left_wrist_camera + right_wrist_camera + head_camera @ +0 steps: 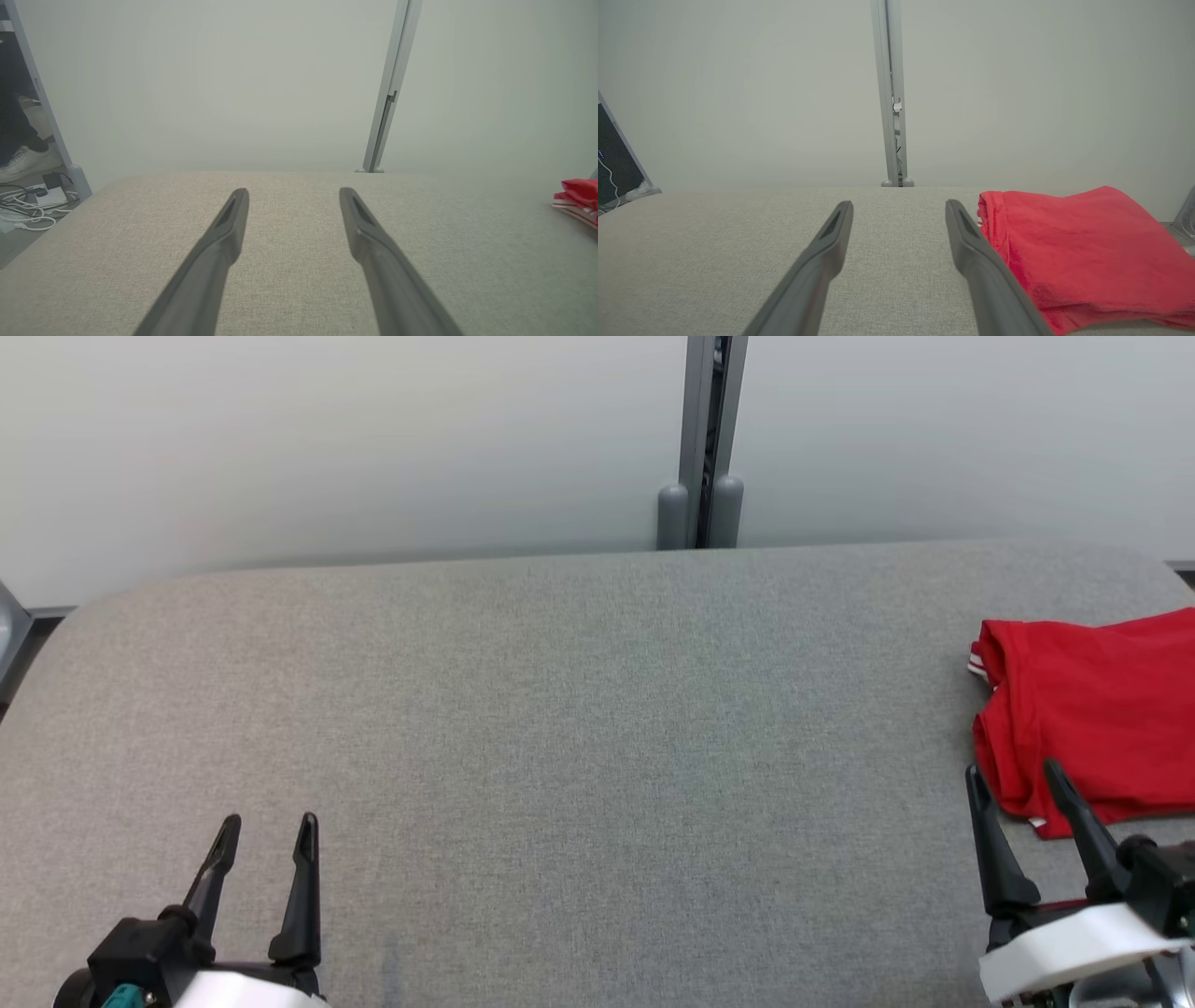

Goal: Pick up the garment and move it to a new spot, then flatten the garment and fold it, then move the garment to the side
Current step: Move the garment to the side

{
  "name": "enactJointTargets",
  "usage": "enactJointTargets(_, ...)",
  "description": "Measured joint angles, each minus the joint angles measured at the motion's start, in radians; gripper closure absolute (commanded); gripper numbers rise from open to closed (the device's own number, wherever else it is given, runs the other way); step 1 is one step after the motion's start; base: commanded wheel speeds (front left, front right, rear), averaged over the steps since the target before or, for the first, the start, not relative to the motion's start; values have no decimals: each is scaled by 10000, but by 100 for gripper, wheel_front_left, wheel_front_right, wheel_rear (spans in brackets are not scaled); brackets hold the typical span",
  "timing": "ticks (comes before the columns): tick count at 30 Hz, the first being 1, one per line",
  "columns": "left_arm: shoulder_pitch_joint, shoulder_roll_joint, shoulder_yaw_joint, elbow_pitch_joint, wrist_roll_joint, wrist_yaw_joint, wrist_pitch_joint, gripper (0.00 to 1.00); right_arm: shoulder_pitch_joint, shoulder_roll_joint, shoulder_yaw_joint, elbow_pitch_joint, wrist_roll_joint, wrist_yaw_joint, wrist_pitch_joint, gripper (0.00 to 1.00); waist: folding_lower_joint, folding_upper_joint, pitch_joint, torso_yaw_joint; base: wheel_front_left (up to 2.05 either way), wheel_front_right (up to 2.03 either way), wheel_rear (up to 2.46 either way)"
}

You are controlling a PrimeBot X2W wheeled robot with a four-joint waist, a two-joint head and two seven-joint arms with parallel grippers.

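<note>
The garment (1097, 714) is a red shirt with white striped trim, lying folded at the right end of the grey padded table (579, 728). In the right wrist view the garment (1078, 252) lies just right of my right finger. In the left wrist view a small red corner of the garment (579, 198) peeks in at the right edge. My right gripper (1016, 784) hovers open at the garment's near-left edge, its fingers empty. My left gripper (268, 828) stands open and empty at the table's near left, far from the garment.
A pale wall with a grey vertical post (702, 448) runs behind the table. Off the table's left end, the left wrist view shows cables (28, 210) on the floor and a person's white shoe (21, 161).
</note>
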Motion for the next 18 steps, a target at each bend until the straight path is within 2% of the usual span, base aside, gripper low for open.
enactJointTargets(18, 532, 192, -128, -395, -67, 188, 395, 0, 1124, 238, -276, -932, -38, 0, 376, 0, 1, 0, -492, 184, 0, 0, 0)
